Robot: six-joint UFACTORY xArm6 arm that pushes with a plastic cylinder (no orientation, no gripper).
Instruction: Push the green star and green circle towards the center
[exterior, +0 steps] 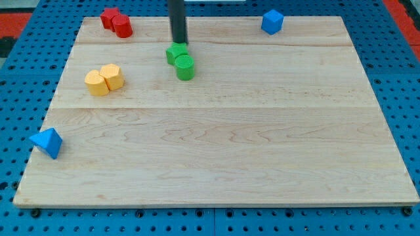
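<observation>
Camera view: wooden board (216, 151) on a blue pegboard (400, 78). Dark rod descending from the view's top, my tip (178, 42) just above the green star (174, 53), touching or nearly touching its upper edge. No jaws on this rig, only a plain rod, so nothing clenched or released. Green circle (186, 67) pressed against the star's lower right side, both in the board's upper half, a little left of the middle. Two yellow blocks (104, 80) touching each other, off to the view's left. Two red blocks (116, 22) touching near the top left corner. Blue block (272, 21) near the top edge, right of the rod. Blue pyramid-like block (46, 141) at the left edge, low down.
</observation>
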